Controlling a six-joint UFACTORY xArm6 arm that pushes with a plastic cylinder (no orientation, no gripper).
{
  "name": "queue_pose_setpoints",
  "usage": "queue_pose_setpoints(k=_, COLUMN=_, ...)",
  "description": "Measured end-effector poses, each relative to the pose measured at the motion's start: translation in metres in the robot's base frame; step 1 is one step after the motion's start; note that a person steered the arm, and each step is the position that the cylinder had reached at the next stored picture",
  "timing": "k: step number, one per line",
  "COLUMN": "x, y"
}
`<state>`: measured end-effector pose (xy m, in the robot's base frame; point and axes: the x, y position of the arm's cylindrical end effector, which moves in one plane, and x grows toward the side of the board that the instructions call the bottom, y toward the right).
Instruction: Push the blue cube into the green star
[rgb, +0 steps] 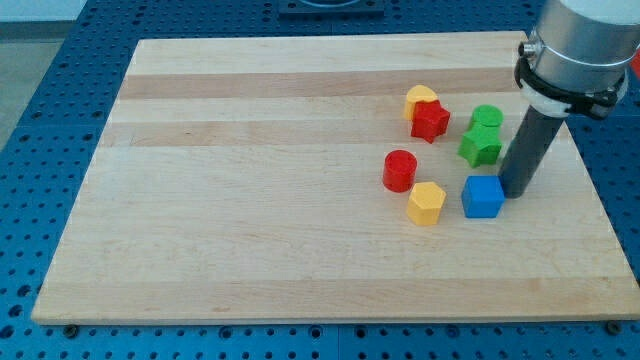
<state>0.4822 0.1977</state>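
On the view's right half of the wooden board (250, 220), all the blocks are sitting in one loose cluster, and the arm's grey body (578, 45) is hanging over the board's right edge. No pincer is fitted, so nothing is being clasped or let go; the dark rod (530, 150) is simply standing on the wood, and my tip (517, 192) is resting just beside the blue cube (483, 197), at its upper right corner. Whether the two are actually touching I cannot tell, since the rod's shadow is blurring the gap.

The green star (481, 146) is lying just above the blue cube, towards the view's top, with a green cylinder-like block (488, 117) close behind it. From where it is standing, my tip is pressing from the wrong side: a push from here would be sending the cube left and down, towards the yellow hexagonal block (426, 203). To do this step well, I am judging that the tip should be circling round the cube's right side to its bottom face, then driving straight up through its centre, slowly, so that it is not turning off line.

The red cylinder (400, 171), red star (431, 121) and the yellow block (421, 97) behind it are standing to the left, clear of that path.
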Motion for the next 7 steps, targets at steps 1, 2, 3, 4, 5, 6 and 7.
queue_pose_setpoints(k=1, x=0.010, y=0.010)
queue_pose_setpoints(k=2, x=0.044, y=0.017)
queue_pose_setpoints(k=3, x=0.057, y=0.006)
queue_pose_setpoints(k=4, x=0.057, y=-0.029)
queue_pose_setpoints(k=5, x=0.057, y=-0.036)
queue_pose_setpoints(k=6, x=0.045, y=-0.036)
queue_pose_setpoints(k=7, x=0.013, y=-0.036)
